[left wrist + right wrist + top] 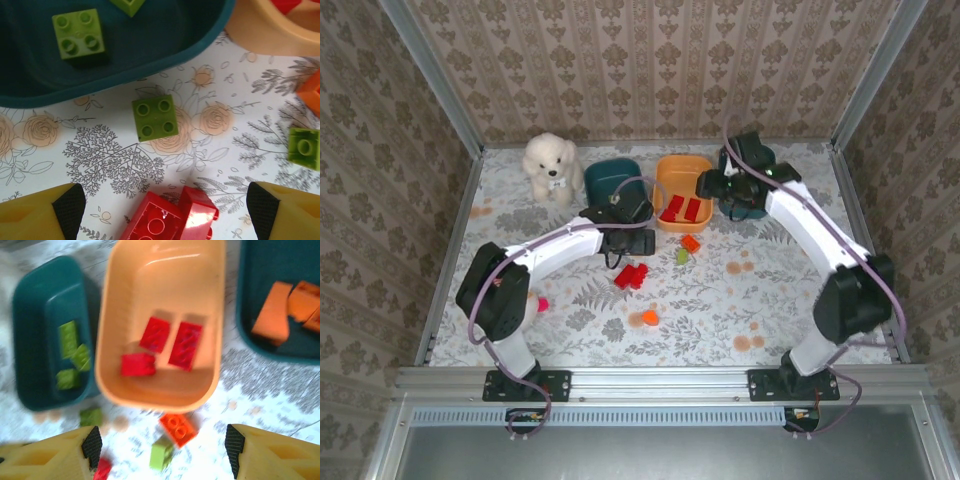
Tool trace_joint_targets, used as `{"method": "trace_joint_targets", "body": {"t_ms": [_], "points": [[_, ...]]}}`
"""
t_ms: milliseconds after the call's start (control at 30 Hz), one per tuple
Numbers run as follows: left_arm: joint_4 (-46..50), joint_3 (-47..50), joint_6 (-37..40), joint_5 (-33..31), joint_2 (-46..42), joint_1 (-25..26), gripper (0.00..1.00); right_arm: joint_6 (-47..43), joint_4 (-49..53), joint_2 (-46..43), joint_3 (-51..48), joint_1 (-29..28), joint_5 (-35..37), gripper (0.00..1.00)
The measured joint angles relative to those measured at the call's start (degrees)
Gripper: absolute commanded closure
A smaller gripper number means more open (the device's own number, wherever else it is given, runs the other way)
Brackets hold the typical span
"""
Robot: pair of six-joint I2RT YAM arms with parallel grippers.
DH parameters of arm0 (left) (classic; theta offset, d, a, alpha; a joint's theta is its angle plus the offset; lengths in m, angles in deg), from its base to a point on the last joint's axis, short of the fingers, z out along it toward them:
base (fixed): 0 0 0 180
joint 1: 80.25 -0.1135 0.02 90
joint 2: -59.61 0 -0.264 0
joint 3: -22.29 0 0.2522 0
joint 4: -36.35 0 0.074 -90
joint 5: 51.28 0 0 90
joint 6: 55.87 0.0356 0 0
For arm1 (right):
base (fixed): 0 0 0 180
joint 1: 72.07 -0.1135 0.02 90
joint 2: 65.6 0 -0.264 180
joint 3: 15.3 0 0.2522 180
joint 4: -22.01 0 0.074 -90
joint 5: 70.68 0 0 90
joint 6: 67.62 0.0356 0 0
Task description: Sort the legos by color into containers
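Three bins stand in a row: a teal bin (30, 315) with green legos (70, 340), an orange bin (200, 300) with three red bricks (155, 335), and another teal bin (260, 270) with orange bricks (272, 315). The left gripper (165, 205), fingers spread and empty, hovers over loose red bricks (155, 222). The right gripper (162, 445), also spread and empty, hangs over the orange bin's right rim.

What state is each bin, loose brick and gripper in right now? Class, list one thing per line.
Left teal bin: holds lime green bricks.
Orange bin: holds three red bricks.
Right teal bin: holds orange bricks.
Loose red bricks: on the table, unsorted.
Two loose green bricks: on the table, one studs up, one with its hollow underside showing.
Loose orange brick: on the table, unsorted.
Left gripper: open, empty.
Right gripper: open, empty.
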Motion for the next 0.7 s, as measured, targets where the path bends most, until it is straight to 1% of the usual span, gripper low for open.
{"method": "trace_joint_targets", "body": {"t_ms": [133, 200, 300, 400, 533, 633, 700], "points": [[-1.18, 0.13, -2.73, -1.79, 3.61, 0.04, 0.15, 0.48, -4.68, -8.57, -11.58, 0.48, -5.79, 0.31], [-1.36, 0.13, -4.11, -2.6, 5.77, 0.04, 0.17, 0.87, -5.55, -11.78, -16.37, 0.55, -8.15, 0.31], [-1.55, -0.09, -5.55, -3.5, 8.2, 0.04, 0.21, 1.92, -5.55, -16.33, -21.05, 0.55, -10.47, 0.31], [-1.25, -1.73, -6.45, -4.72, 10.25, 0.17, 0.22, 2.47, -5.46, -19.41, -22.67, 0.52, -11.67, 0.31], [-1.81, -3.74, -7.28, -5.73, 12.2, 0.31, 0.25, 2.93, -5.49, -20.63, -22.73, 0.55, -12.07, 0.3], [-2.21, -4.5, -7.63, -6.12, 13.29, 0.37, 0.34, 2.99, -5.46, -20.61, -22.71, 0.55, -12.39, 0.3], [-2.47, -5.27, -7.8, -6.43, 14.45, 0.37, 0.36, 2.99, -5.4, -20.61, -22.58, 0.55, -12.52, 0.31]]}}
